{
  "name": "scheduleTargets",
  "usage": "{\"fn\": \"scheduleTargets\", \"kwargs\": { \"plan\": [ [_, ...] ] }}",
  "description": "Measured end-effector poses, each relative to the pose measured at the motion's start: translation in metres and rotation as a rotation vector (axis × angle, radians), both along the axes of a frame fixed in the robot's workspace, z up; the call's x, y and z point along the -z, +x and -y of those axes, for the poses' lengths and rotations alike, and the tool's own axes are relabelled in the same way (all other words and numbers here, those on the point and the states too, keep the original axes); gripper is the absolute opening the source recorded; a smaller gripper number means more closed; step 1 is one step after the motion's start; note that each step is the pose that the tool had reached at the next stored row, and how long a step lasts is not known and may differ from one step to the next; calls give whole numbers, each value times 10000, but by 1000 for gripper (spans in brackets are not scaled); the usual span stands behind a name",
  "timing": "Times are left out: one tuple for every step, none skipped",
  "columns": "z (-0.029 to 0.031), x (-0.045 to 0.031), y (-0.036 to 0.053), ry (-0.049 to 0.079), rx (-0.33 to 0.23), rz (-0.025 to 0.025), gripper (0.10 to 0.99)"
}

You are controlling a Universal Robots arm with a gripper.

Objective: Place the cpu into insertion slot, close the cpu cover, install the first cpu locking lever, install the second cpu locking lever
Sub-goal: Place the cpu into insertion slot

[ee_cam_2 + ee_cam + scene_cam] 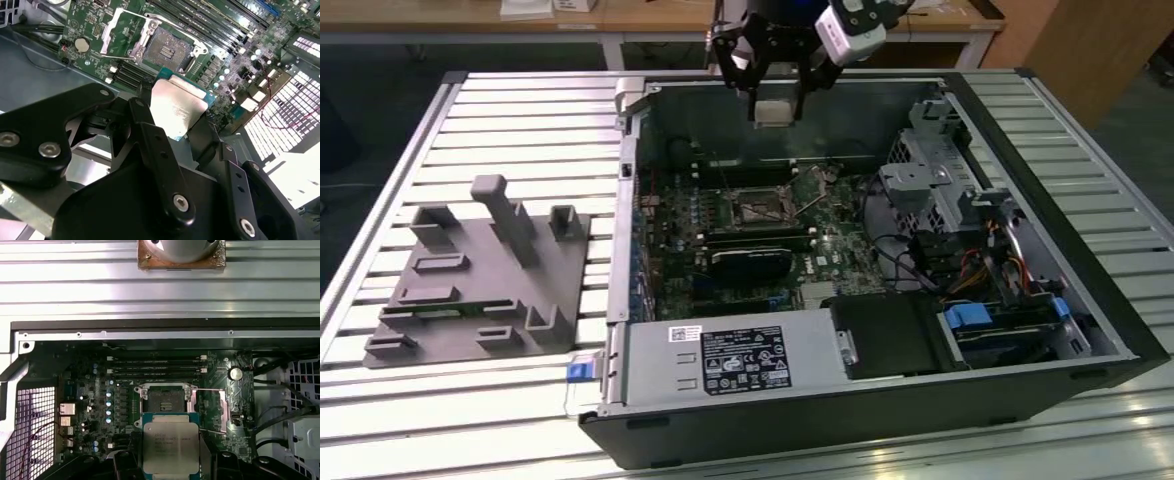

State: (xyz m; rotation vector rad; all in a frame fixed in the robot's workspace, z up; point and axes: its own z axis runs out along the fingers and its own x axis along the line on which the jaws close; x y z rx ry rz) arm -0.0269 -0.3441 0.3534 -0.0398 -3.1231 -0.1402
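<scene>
Gripper [774, 100] clamped on the cpu [177, 107], hanging over the open case [854, 410].

The fingers [150, 140] pinch the cpu by two opposite edges, with its silver face flat and clear of the motherboard [90, 405]. Below the gripper and a little ahead of it lies the slot [166, 401], its dark centre bare inside the metal rim. The cover [121, 34] is hinged open at one side of the slot, apart from the cpu. Beyond the slot, farther from the gripper, run the long memory rails [155, 366]. Well away, at the exterior view's left, a grey fixture [474, 280] sits on the slatted table [520, 120].
</scene>
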Motion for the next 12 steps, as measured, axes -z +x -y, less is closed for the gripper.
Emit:
{"fn": "scheduleTargets", "kwargs": {
  "plan": [
    [0, 12, 0, 0, 0, 7, 541],
    [0, 25, 0, 0, 0, 13, 541],
    [0, 38, 0, 0, 0, 20, 541],
    [0, 51, 0, 0, 0, 27, 541],
    [0, 62, 0, 0, 0, 32, 541],
    [0, 75, 0, 0, 0, 38, 541],
    [0, 88, 0, 0, 0, 45, 541],
    [0, 100, 0, 0, 0, 50, 541],
    [0, 112, 0, 0, 0, 55, 541],
    [0, 125, 0, 0, 0, 60, 541],
    [0, 138, 0, 0, 0, 64, 541],
    [0, 152, 0, 1, 0, 67, 541]
  ]
}}
